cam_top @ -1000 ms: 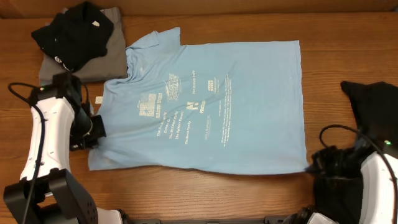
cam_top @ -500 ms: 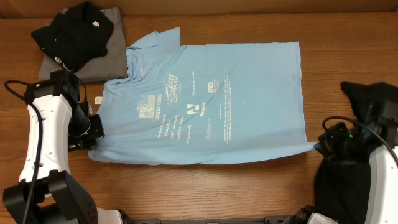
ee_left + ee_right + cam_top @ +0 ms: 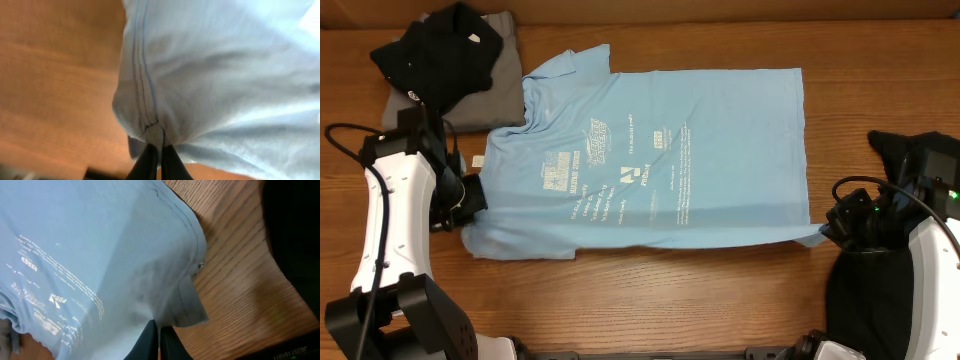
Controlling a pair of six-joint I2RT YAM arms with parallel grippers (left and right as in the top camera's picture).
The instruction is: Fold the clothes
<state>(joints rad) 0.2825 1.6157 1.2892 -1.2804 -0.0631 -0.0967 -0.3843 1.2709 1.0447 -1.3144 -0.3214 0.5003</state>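
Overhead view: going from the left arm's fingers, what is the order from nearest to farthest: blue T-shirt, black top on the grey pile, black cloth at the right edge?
1. The blue T-shirt, pinched by the left fingers at its near-left corner.
2. The black top, back-left, on the grey pile.
3. The black cloth, at the far right edge.

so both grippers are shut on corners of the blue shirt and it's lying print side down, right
Not quite: it lies print side up. The overhead view shows the white lettering on top of the blue shirt. The rest holds: the left gripper and the right gripper are each shut on a corner of it.
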